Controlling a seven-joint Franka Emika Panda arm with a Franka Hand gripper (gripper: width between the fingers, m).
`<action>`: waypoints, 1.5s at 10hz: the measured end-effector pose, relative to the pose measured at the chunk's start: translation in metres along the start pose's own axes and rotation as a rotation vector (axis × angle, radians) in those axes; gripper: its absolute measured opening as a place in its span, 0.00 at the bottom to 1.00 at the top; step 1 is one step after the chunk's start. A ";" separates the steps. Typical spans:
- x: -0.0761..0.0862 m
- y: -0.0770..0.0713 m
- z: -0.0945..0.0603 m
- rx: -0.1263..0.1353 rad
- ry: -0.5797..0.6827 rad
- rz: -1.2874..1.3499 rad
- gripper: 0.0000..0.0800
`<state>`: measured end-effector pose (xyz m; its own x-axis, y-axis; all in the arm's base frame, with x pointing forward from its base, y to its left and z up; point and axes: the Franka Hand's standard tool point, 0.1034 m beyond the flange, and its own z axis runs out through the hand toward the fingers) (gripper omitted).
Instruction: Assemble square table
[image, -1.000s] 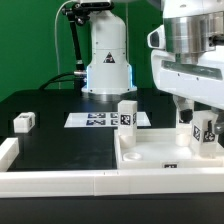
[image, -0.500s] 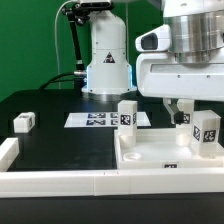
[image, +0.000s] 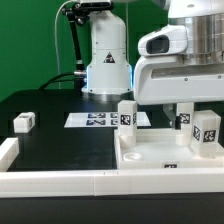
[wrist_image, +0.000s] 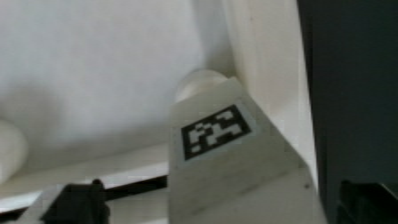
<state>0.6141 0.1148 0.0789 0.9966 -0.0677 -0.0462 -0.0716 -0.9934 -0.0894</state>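
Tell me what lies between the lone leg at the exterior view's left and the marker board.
Nothing: the exterior view shows only bare black table between the lone leg and the marker board.

Marker board (image: 92, 119) on black table (image: 55, 146)

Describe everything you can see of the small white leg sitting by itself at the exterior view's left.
The lone leg is a small white block, plastic by its look, with a black-and-white tag on its right-hand side face. It looks to lie on its side on the black table, well apart from the square slab. Only the table touches it. A white border rail lies nearer the camera, not touching it.
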 end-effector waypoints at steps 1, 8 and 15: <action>0.001 -0.001 0.000 -0.009 0.009 -0.041 0.81; 0.002 0.001 0.000 -0.014 0.018 -0.168 0.36; -0.002 0.001 0.002 -0.006 0.038 0.512 0.36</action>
<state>0.6125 0.1142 0.0767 0.8344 -0.5491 -0.0465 -0.5511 -0.8323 -0.0594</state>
